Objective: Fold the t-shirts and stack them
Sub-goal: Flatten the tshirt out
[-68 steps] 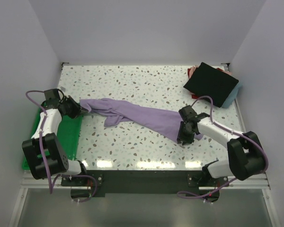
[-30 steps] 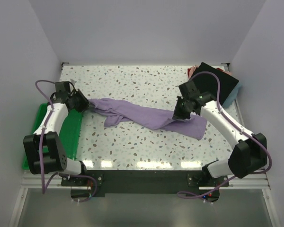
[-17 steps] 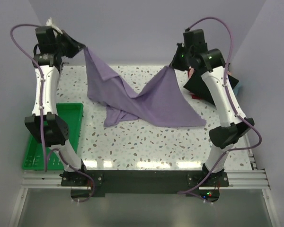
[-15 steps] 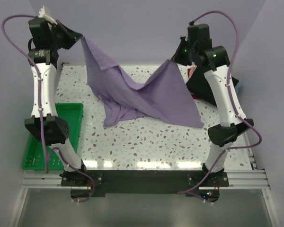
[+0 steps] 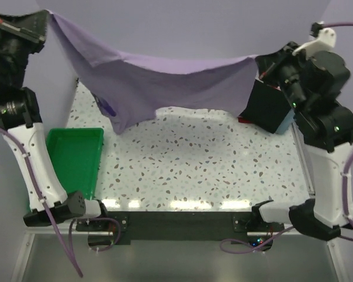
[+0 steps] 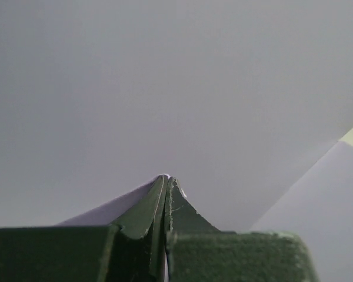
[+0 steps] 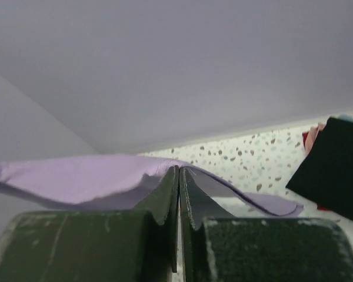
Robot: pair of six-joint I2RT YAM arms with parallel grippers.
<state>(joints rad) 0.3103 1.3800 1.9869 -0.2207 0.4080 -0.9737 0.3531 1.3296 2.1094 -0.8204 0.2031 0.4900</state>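
Note:
A large lavender-purple t-shirt (image 5: 159,82) hangs stretched in the air high above the table, sagging in the middle, with its lower left part drooping toward the table. My left gripper (image 5: 46,17) is shut on its left corner at the top left. My right gripper (image 5: 260,64) is shut on its right corner. The right wrist view shows the purple cloth (image 7: 88,179) pinched between shut fingertips (image 7: 179,171). In the left wrist view only a sliver of cloth (image 6: 115,205) shows beside the shut gripper (image 6: 166,179). A folded black t-shirt (image 5: 269,108) lies on a stack at the back right, with red and light blue edges (image 5: 289,120) under it.
A green plastic tray (image 5: 73,158) sits at the table's left edge. The speckled table (image 5: 194,164) lies below the hanging shirt. White walls enclose the back and sides. Both arms stand tall at the left and right edges.
Both arms have lifted higher and moved apart, pulling the purple t-shirt off the table and stretching it out wide in the air.

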